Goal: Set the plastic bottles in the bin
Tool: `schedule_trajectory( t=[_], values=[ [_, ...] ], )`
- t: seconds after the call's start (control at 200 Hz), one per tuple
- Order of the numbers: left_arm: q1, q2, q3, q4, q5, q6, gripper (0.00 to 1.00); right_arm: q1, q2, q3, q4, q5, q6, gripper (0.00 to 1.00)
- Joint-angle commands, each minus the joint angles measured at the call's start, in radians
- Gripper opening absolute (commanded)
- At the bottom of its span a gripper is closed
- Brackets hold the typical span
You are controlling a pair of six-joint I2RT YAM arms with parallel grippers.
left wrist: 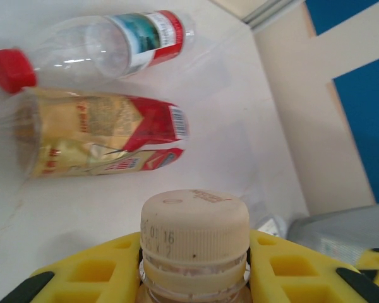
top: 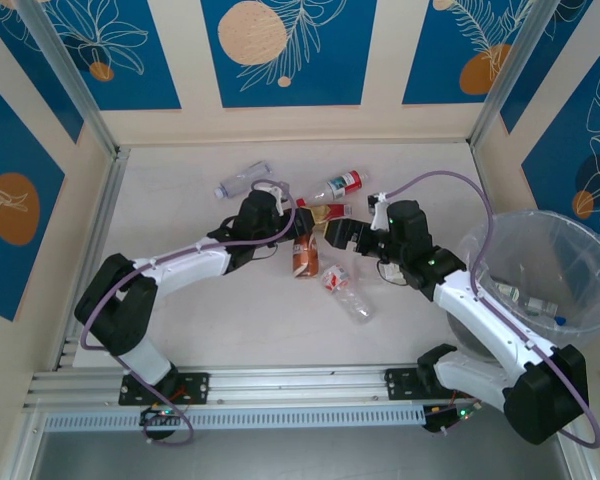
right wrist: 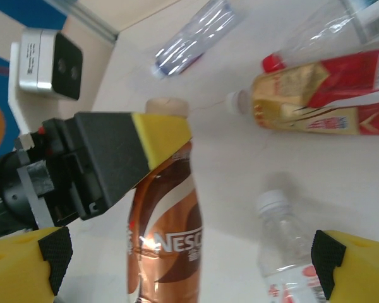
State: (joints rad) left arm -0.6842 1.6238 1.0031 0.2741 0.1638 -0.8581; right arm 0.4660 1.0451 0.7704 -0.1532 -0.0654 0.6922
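- While the left gripper (left wrist: 194,271) pinches the brown bottle (right wrist: 167,246) at its neck, the right gripper (top: 342,238) hangs near — jaws spread wide.
- A clear bottle (right wrist: 284,246) lies beneath it.

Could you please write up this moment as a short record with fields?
Left gripper: shut on the neck of the brown-labelled plastic bottle with a beige cap
Right gripper: open, beside that bottle, holding nothing
Bin: large round bin lined with a translucent bag, at least one bottle inside
On table: clear red-capped bottle; gold-and-red labelled bottle; clear blue-labelled bottle; clear white-capped bottle
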Motion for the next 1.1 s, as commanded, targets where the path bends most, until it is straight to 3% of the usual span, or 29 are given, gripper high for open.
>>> schedule_trajectory(
  t=[0.0, 0.27, 0.5, 0.68, 0.79, 1.095],
  values=[
    [0.012, -0.029, -0.011, 0.135, 0.082, -0.02, 0.0, -0.003, 0.023, -0.032, 0.118, -0.153, 0.111, 0.99],
    [0.037, 0.012, -0.021, 0.317, 0.21, -0.12, 0.0, 0.057, 0.092, -0.094, 0.377, -0.276, 0.145, 1.0],
    [0.043, 0.011, -0.027, 0.362, 0.24, -0.144, 0.0, 0.101, 0.131, -0.081, 0.285, -0.105, 0.068, 1.0],
    [0.042, 0.029, -0.021, 0.409, 0.303, -0.155, 0.0, 0.085, 0.172, -0.052, 0.345, -0.274, -0.016, 0.96],
    [0.042, 0.032, -0.018, 0.413, 0.313, -0.151, 0.0, 0.082, 0.169, -0.031, 0.334, -0.305, -0.048, 0.94],
    [0.042, 0.036, -0.017, 0.446, 0.347, -0.155, 0.0, 0.04, 0.145, -0.056, 0.311, -0.331, -0.048, 0.7]
  ],
)
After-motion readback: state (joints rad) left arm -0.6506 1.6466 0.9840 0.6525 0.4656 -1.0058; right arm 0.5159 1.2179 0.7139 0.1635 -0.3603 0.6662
